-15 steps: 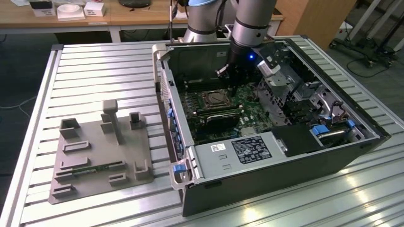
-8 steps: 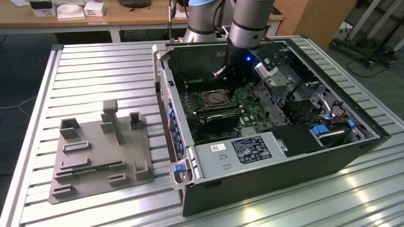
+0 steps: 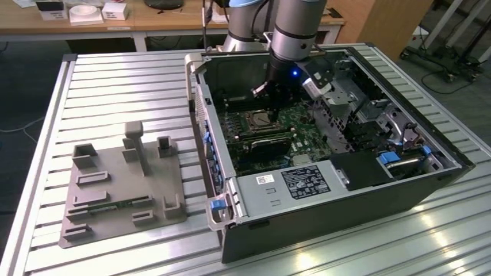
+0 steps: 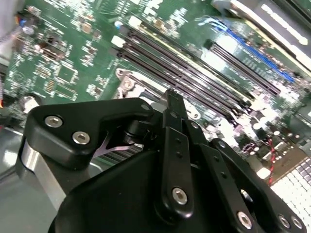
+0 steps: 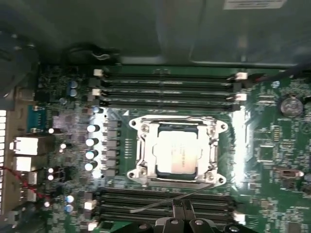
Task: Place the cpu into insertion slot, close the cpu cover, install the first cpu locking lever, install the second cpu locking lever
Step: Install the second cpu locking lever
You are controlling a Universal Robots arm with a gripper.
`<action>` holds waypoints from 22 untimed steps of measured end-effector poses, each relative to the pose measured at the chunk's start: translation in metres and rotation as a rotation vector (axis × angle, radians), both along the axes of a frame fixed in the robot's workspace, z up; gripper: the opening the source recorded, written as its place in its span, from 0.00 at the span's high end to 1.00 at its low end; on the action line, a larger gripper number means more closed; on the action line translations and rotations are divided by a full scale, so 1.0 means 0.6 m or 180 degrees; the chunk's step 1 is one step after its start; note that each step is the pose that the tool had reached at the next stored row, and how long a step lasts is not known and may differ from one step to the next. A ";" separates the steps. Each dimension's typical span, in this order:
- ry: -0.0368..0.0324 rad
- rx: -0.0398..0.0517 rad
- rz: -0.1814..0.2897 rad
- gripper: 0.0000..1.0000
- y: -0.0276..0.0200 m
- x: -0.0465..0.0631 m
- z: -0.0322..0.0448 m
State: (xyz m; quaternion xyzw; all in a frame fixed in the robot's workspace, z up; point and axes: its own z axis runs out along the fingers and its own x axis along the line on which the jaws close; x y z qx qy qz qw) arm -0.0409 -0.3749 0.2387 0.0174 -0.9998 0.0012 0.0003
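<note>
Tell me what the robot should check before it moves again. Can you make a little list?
1. Is the cpu lying in the insertion slot? Ok: in the first wrist view the chip sits flat in the socket's middle.
2. Is the cpu cover down? Ok: its silver frame lies flat around the chip.
3. Are both locking levers fastened? Not ok: one thin lever sticks out slantwise by the socket.
4. Is the claw near that lever? Ok: its tip sits right beside it.
5. Is the claw gripping the lever? No.
6. Is the arm clear of the case wall? Ok in the exterior view.
</note>
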 end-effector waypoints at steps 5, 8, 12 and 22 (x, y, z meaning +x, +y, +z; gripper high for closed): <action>0.0007 0.0000 0.0000 0.89 -0.0015 -0.023 -0.001; 0.0012 0.0000 0.0000 0.89 -0.0015 -0.040 -0.001; 0.0030 0.0000 0.0000 0.89 -0.0014 -0.050 -0.002; 0.0047 0.0001 0.0000 0.89 -0.0036 -0.053 0.012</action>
